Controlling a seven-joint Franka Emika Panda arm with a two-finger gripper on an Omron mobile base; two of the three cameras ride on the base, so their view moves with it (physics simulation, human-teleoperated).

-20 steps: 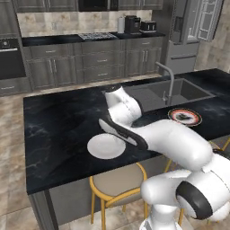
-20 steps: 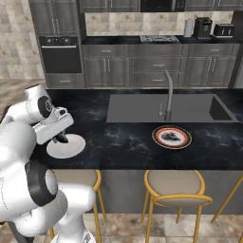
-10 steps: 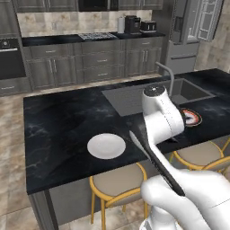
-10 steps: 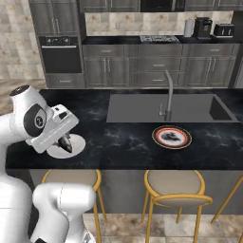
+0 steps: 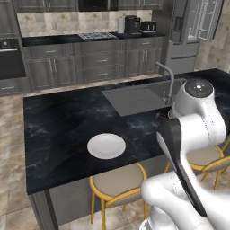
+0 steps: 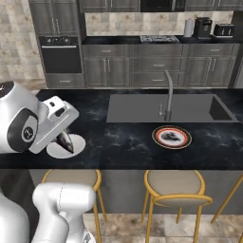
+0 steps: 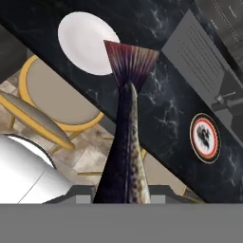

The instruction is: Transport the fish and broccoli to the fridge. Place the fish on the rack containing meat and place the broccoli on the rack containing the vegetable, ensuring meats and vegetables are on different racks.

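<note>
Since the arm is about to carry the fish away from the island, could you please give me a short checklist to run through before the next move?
1. Fish held in the gripper: ok; it hangs between the fingers, tail outward.
2. Fish lifted clear of the white plate: ok; the plate lies bare on the island counter.
3. Grip firmness: cannot tell; the fingertips are hidden behind the fish.
4. Fridge ready: ok; it stands far across the kitchen, doors open.
5. Broccoli located: cannot tell; the patterned plate by the sink is empty, with a dark print in its middle.
</note>
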